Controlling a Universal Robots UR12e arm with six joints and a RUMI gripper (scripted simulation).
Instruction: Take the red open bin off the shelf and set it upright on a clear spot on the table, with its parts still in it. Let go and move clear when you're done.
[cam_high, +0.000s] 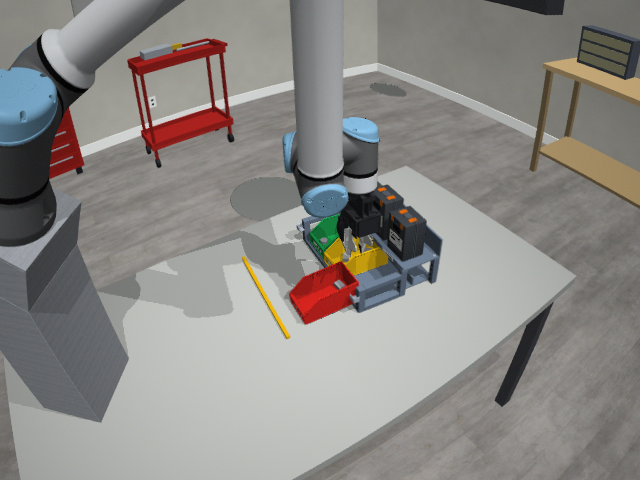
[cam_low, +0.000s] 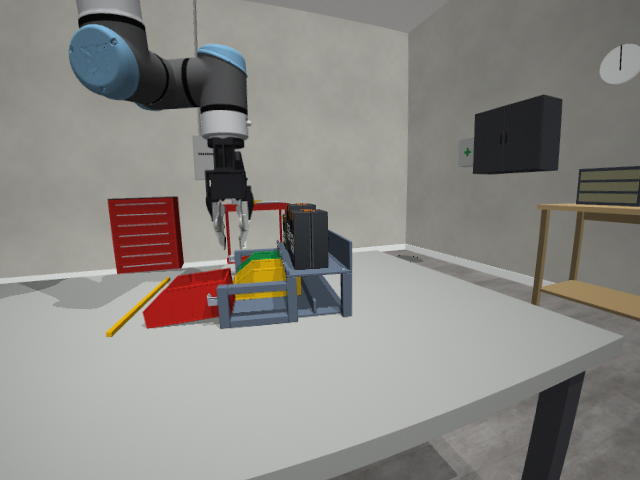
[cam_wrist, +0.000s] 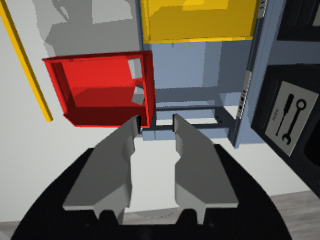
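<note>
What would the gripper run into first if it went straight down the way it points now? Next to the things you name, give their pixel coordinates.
Probably the blue-grey shelf's end rail (cam_high: 379, 282) (cam_low: 253, 287) (cam_wrist: 192, 135), though depth is unclear; the gripper (cam_high: 355, 252) (cam_low: 233, 248) (cam_wrist: 156, 116) could catch the red bin's (cam_high: 320, 304) (cam_low: 180, 304) (cam_wrist: 95, 82) rear corner first.

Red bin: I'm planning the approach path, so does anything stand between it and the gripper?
Nothing visible stands between the gripper and the red bin; the gripper hangs above, off toward the shelf.
</note>
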